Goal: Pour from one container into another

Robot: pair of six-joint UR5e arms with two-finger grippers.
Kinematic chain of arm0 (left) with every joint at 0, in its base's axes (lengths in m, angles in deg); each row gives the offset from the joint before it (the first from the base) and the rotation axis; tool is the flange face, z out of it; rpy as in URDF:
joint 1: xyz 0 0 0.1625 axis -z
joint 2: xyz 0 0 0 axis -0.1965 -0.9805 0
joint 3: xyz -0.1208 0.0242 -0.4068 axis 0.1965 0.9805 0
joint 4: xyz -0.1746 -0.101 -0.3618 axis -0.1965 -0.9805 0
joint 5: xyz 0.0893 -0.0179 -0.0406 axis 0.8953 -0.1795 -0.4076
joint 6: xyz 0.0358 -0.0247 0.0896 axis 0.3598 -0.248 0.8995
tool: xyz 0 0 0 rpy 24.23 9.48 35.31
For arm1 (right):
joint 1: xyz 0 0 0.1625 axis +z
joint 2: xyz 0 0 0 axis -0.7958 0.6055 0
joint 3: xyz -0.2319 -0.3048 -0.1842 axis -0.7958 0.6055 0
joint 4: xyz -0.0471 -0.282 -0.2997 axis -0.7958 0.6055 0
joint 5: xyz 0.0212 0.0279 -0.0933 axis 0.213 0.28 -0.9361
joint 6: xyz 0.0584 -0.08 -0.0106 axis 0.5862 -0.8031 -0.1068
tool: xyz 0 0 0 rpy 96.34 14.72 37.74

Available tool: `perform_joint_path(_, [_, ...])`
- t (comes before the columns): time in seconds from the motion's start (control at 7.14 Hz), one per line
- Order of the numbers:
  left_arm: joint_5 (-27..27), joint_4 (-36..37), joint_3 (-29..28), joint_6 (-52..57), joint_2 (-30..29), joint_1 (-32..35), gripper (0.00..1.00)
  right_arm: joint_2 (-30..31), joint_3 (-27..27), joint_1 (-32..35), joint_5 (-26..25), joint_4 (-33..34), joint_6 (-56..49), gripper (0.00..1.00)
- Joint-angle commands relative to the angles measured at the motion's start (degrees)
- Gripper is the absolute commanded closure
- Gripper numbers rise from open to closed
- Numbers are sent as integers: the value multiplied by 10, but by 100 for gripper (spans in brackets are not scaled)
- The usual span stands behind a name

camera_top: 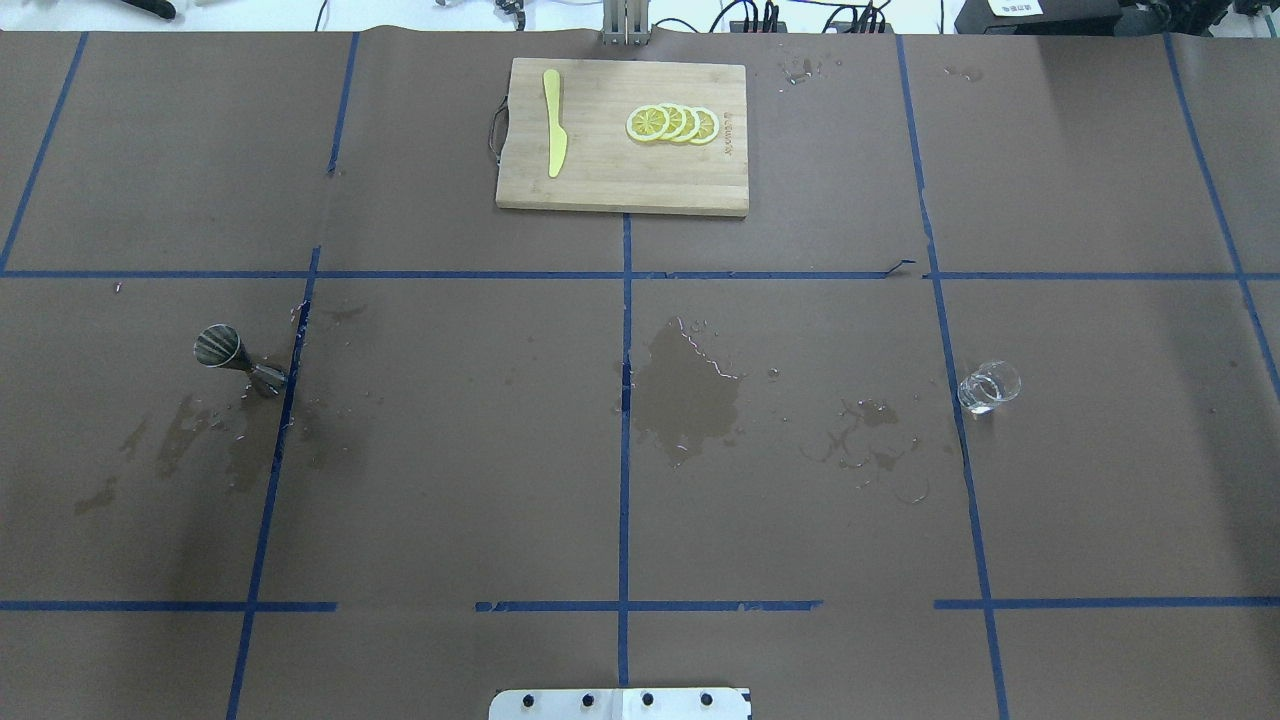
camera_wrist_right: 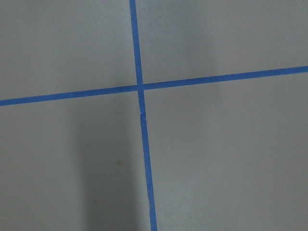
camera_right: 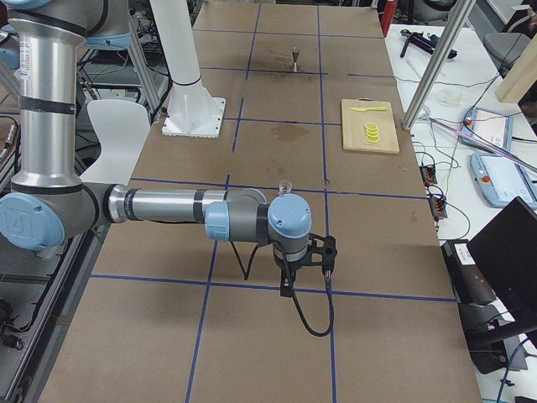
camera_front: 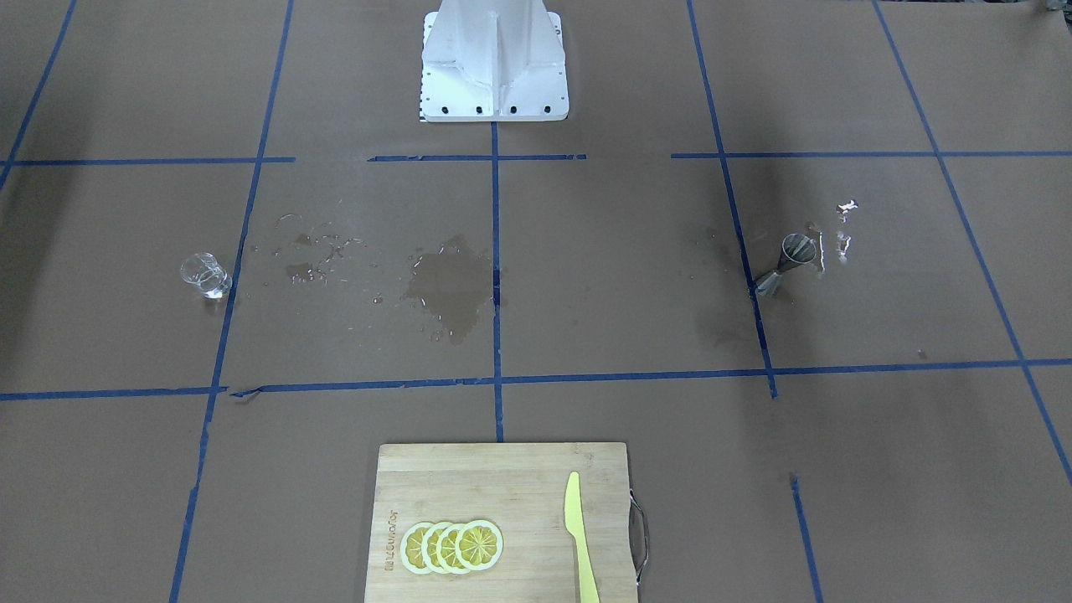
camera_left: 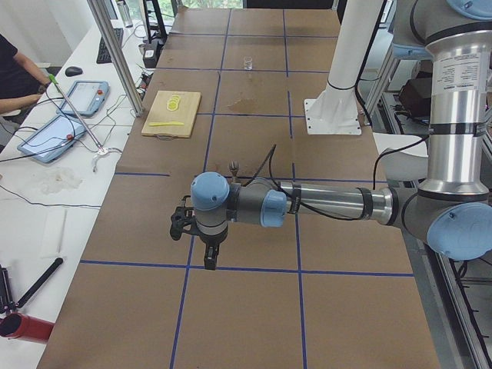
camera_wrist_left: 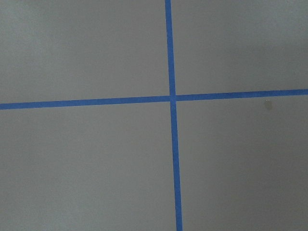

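Just inward of my right hand (camera_right: 287, 284), toward the table's middle, the small glass cup (camera_top: 988, 386) stands upright on the brown-papered table (camera_top: 450, 450), apart from that hand. Far across from it, inward of my left hand (camera_left: 209, 257), the steel jigger (camera_top: 238, 358) stands upright beside a blue tape line (camera_top: 290, 400). Wet patches (camera_top: 690, 395) darken the paper between the two. Each hand hangs fingers-down over a tape crossing near its own end of the table. I cannot tell whether either is parted or closed. Beyond both hands, at the far edge, a cutting board (camera_top: 600, 180) carries lemon slices (camera_top: 672, 123) and a yellow knife (camera_top: 553, 135).
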Motion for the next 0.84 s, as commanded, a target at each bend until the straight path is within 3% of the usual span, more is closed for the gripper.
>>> perform_joint_path(0.0, [0,0,1,0,-1,0,0,3,-2,1,2,0,1,0])
perform_joint_path(0.14, [-1,-14,17,-2,-4,0,0,3,-2,1,2,0,1,0])
perform_joint_path(0.42, [0,-118,37,-16,-17,-5,0,1,-7,1,3,0,8,0])
perform_joint_path(0.7, [5,-119,137,-151,-40,-78,0,-26,-11,0,12,-4,12,0])
